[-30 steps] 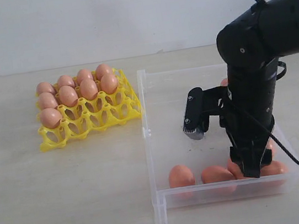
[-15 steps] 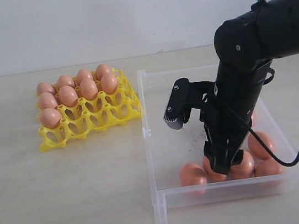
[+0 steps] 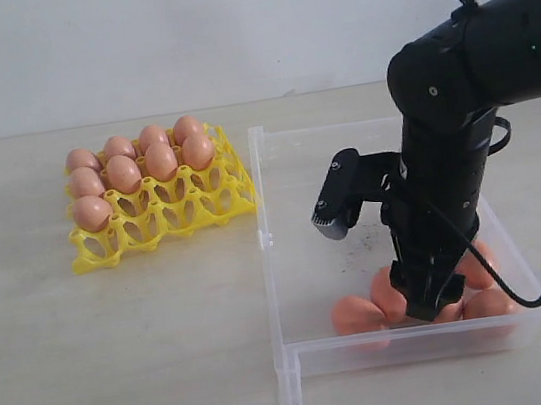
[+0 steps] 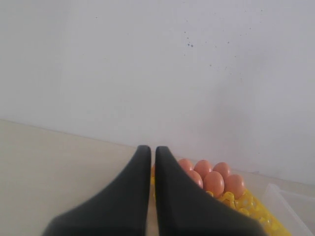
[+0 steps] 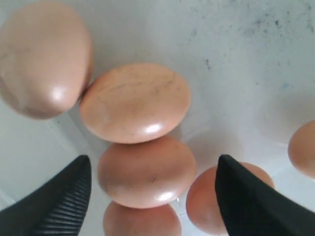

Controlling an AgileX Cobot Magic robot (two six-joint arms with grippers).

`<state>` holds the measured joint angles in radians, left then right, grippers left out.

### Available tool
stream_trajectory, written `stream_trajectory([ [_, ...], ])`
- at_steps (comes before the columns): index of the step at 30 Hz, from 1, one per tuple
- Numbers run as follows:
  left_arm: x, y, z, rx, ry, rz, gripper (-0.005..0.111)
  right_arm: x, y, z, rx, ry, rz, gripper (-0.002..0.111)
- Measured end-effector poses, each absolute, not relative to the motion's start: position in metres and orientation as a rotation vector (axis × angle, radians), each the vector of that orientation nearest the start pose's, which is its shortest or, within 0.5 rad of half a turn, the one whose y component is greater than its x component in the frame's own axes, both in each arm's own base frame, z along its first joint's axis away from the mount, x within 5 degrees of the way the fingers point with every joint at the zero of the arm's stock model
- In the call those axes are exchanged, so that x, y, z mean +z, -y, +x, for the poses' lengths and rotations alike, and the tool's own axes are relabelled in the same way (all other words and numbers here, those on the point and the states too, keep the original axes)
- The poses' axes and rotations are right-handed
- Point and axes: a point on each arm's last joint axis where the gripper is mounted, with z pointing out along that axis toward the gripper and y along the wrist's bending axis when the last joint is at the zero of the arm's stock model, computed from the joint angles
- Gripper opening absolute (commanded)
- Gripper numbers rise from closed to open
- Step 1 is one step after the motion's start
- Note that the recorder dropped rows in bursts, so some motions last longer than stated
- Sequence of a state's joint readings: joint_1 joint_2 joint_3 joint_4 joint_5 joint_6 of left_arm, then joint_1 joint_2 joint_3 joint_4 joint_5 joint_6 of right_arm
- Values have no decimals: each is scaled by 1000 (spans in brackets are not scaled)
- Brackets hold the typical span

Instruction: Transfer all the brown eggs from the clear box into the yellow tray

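**A:** Outside camera first. What stands in the way?

**B:** The black right arm [image 3: 448,137] reaches down into the clear box [image 3: 270,253]. Its right jaws are low among the brown eggs [image 3: 355,313] bunched against the near wall. The arm covers part of that bunch, so I can't count it. The far half of the box floor is bare.

**A:** And the yellow tray?

**B:** The yellow tray [image 3: 201,212] sits on the table [image 3: 122,364], left of the box and just beside its far-left corner. I can't tell whether they touch. Eggs fill its far cups and the near cups stand open. There is bare table in front of the tray.

**A:** Left wrist camera?

**B:** The left jaws are pressed together with only a thin slit between them, and nothing is in them. Past them I see the egg-filled end of the tray, with a corner of the box cut off at the picture's edge. Bare table and a white wall [image 4: 147,64] fill the rest.

**A:** Right wrist?

**B:** The right jaws are spread wide and grasp nothing. One egg [image 5: 146,171] lies between the two ribbed fingers [image 5: 59,201] and touches neither. It touches the eggs on either side of it. Two more eggs are cut off at the edges of the picture. The scuffed box floor [image 5: 246,64] beyond the cluster is free.
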<state>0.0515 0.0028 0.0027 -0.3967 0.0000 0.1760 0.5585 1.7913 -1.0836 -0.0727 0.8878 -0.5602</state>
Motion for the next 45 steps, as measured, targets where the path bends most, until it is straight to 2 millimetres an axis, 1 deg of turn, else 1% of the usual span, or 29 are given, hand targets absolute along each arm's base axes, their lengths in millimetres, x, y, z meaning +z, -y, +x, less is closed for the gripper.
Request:
stream_trajectory([
  [3,212,-3,56,-137,-1477,-202,4,171,-165,274,-94,-2578,-1723,63],
  [5,212,-3,56,-137,-1477,-202,4,171,-164,274,-96,-2591,-1712,63],
  [9,212,-3,56,-137,-1477,-202,4,169,-164,274,-95,-2662,-1615,63],
  [15,212,-3,56,-137,-1477,-202,4,152,-165,275,-101,-2824,-1434,63],
  [17,212,-3,56,-137,-1477,-202,4,148,-165,275,-108,-2845,-1410,63],
  [23,212,-3,56,-137,-1477,-202,4,148,-166,276,-110,-2865,-1346,63],
  [25,212,-3,56,-137,-1477,-202,4,148,-167,278,-103,-2835,-1363,63],
  [29,212,-3,56,-137,-1477,-202,4,148,-169,281,-96,-2711,-1531,63],
  [32,212,-3,56,-137,-1477,-202,4,148,-169,281,-96,-2662,-1605,63],
  [39,212,-3,56,-137,-1477,-202,4,150,-169,283,-103,-2607,-1650,63],
  [43,212,-3,56,-137,-1477,-202,4,160,-168,284,-136,-2526,-1684,63],
  [45,212,-3,56,-137,-1477,-202,4,168,-170,287,-142,-2481,-1656,63],
])
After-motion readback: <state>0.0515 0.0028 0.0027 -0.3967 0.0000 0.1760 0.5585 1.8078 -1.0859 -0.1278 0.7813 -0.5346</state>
